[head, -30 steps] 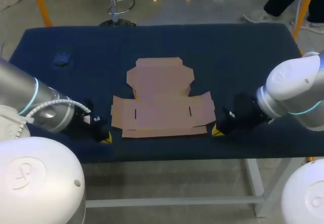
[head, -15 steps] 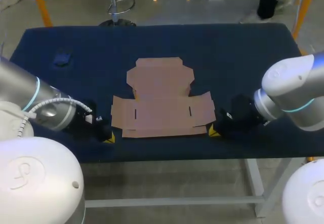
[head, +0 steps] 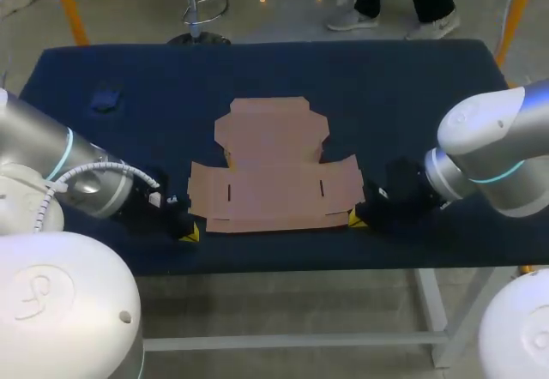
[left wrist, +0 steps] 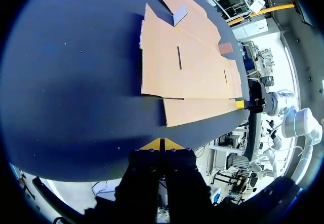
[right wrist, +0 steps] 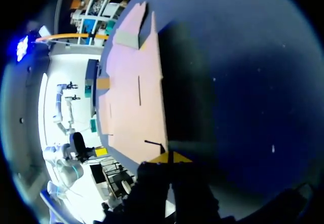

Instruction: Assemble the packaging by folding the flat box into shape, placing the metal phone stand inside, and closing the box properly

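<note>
Left pincer (head: 189,233) sits low just beside the lower-left corner of the flat box (head: 274,169), right pincer (head: 356,220) just beside its lower-right corner, each with yellow tips pressed together and holding nothing. The cardboard lies fully flat in the middle of the frame on the dark worktop (head: 412,96), so this looks like step 1, folding not yet begun. The next move likely calls for the 2 closed tips to get under the near flap and raise it evenly, without shoving the sheet away.
</note>
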### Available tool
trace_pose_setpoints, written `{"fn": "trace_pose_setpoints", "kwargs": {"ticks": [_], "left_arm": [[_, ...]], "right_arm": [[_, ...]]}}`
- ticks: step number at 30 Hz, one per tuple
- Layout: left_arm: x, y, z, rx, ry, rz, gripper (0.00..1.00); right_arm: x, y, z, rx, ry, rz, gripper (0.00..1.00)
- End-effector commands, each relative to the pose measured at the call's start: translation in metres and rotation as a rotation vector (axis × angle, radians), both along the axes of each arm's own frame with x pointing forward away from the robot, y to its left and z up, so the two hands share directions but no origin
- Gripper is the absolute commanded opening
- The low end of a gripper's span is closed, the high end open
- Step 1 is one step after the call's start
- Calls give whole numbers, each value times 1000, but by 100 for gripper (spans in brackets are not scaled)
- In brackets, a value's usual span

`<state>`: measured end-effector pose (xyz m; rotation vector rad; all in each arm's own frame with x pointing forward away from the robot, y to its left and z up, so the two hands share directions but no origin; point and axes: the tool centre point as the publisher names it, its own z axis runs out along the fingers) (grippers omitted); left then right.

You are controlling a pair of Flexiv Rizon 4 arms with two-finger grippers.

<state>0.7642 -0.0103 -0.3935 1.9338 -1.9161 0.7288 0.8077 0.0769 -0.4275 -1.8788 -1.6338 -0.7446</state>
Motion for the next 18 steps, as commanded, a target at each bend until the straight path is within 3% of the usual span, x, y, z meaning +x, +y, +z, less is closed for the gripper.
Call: {"fn": "trace_pose_setpoints", "kwargs": {"ticks": [1, 18], "left_arm": [[7, -3, -8, -3, 18, -2, 0], [24, -5, -18, -50, 85, 16, 0]], "right_arm": [[1, -1, -1, 9, -4, 2, 0], [4, 3, 1, 11, -14, 13, 0]]}}
